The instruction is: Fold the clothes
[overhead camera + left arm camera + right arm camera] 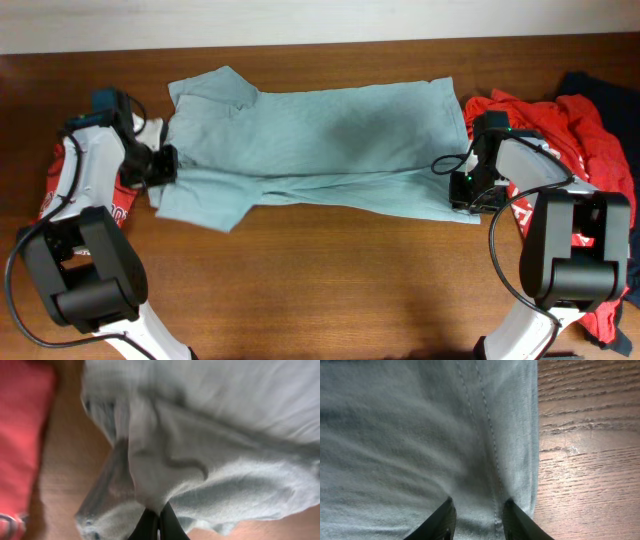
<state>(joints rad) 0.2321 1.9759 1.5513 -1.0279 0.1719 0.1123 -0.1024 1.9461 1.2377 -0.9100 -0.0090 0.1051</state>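
The pale grey-blue T-shirt (320, 140) lies spread flat across the table, sleeves to the left and hem to the right. My left gripper (160, 165) is at the shirt's left end, shut on a bunched fold of the grey fabric (165, 475), its black fingers (170, 522) pressed together. My right gripper (462, 188) is at the hem's near right corner. Its fingers (445, 517) stand apart and open, with the stitched hem (492, 460) lying between them. Red shirts (585, 130) and a dark navy garment (600, 90) are heaped at the right.
Another red garment with white lettering (58, 175) lies under my left arm, and shows as a red patch (20, 435) in the left wrist view. Bare wood table (320, 270) runs along the front, and bare wood (590, 450) lies right of the hem.
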